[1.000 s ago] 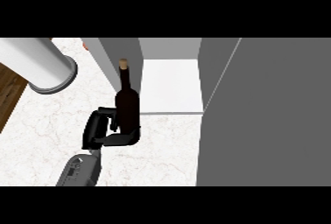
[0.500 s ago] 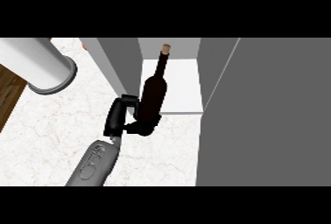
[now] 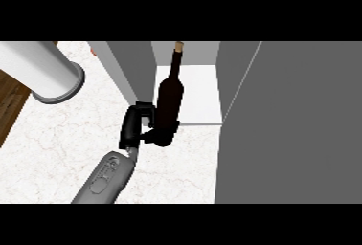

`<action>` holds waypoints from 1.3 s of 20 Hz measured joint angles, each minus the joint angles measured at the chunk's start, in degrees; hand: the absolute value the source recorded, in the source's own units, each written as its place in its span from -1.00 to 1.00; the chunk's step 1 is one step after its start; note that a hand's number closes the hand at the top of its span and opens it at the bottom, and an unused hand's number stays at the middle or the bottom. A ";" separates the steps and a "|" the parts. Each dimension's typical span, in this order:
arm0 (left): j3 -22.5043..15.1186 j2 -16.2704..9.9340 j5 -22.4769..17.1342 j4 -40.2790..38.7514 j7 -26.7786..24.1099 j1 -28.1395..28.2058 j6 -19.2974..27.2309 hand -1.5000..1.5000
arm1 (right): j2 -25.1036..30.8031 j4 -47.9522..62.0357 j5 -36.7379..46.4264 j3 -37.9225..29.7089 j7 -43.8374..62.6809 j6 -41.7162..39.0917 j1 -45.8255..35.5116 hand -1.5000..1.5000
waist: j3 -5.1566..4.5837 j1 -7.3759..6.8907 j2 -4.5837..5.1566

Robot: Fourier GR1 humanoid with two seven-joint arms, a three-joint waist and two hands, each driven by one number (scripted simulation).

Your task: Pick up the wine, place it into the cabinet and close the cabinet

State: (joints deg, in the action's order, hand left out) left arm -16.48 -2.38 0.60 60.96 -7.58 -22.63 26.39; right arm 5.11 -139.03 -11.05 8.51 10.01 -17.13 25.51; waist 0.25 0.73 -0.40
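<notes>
1. Strip of dark brown wooden floor [image 3: 10, 103]: shows at the far left edge, beside the worktop.
2. Large white cylinder with a grey ring at its base [image 3: 39, 72]: stands on the worktop in the upper left corner, well apart from the hand.
3. White marble worktop with faint veining [image 3: 56, 143]: fills the left and lower middle of the view, carrying the cylinder and the cabinet.
4. Grey forearm [image 3: 107, 178]: comes in from the lower edge, left of centre, slanting up and to the right.
5. Black hand [image 3: 134, 129]: only one hand shows, and which arm it belongs to cannot be told from the view. Its fingers are curled round the lower body of the bottle, clamped on it, just at the front lip of the cabinet.
6. Dark wine bottle with a pale cork-coloured top [image 3: 170, 98]: held in the hand, neck pointing away from the robot; its upper body and neck lie over the cabinet's white shelf, its base over the worktop.
7. Grey cabinet with a white inner shelf [image 3: 201, 95]: open, its left wall just beside the hand.
8. Broad grey cabinet door [image 3: 297, 124]: stands open, filling the right side.
</notes>
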 measured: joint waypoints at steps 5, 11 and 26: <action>-2.90 -0.82 -0.65 -0.85 2.51 -1.04 5.70 1.00 | 0.05 0.35 -0.37 -0.39 -0.85 -1.02 0.23 -1.00 | 0.19 0.27 -0.25; -5.14 -1.11 2.86 -3.17 4.31 -2.21 11.36 1.00 | -0.22 0.83 -0.80 -0.53 -1.89 -1.90 -0.03 -1.00 | 0.53 0.79 -0.62; -6.46 -0.13 6.22 -6.10 7.49 -3.39 20.53 1.00 | -0.47 1.17 -1.89 0.82 -1.45 -2.91 -0.79 -1.00 | 0.89 2.67 -0.61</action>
State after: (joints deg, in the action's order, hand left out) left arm -22.93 -2.51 6.83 54.86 -0.09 -26.02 46.92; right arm 4.64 -137.86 -12.94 9.33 8.56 -20.04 24.72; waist 1.15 3.40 -1.02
